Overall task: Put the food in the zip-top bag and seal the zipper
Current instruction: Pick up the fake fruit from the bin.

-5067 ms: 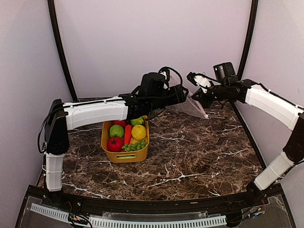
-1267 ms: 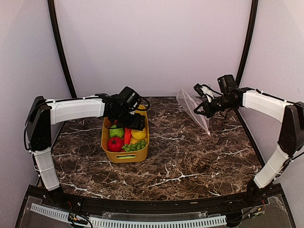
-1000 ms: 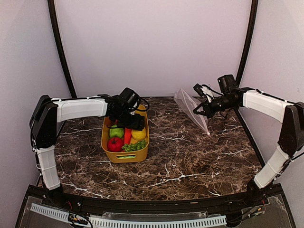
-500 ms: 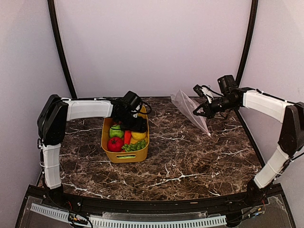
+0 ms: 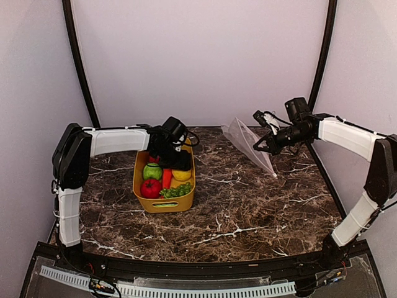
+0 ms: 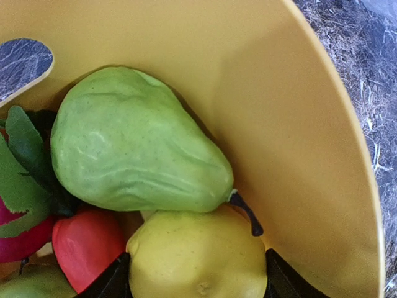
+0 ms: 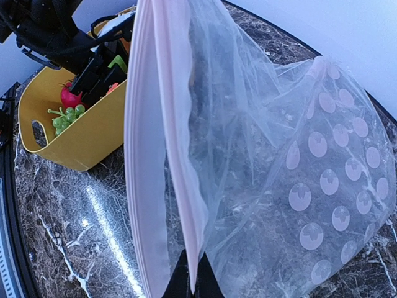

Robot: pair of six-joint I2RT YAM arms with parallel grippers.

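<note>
Jaws of your left gripper point(image 6: 197, 282) flank the yellow lemon point(image 6: 198, 251) in the yellow tub point(image 6: 298, 124), whether gripping you cannot tell. Your right gripper point(image 7: 191, 279) clamps the zipper point(image 7: 146, 155) of the zip-top bag point(image 7: 279, 155), raised at far right

Overhead, wrist close-ups, shared tub point(image 5: 164, 205)

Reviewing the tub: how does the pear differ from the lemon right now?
The pear is green and tapered with a dark stem; the lemon is yellow and rounder. The lemon sits between the fingers of the left gripper; the pear lies beyond them, outside the jaws. Both rest in the yellow tub, touching each other.
</note>
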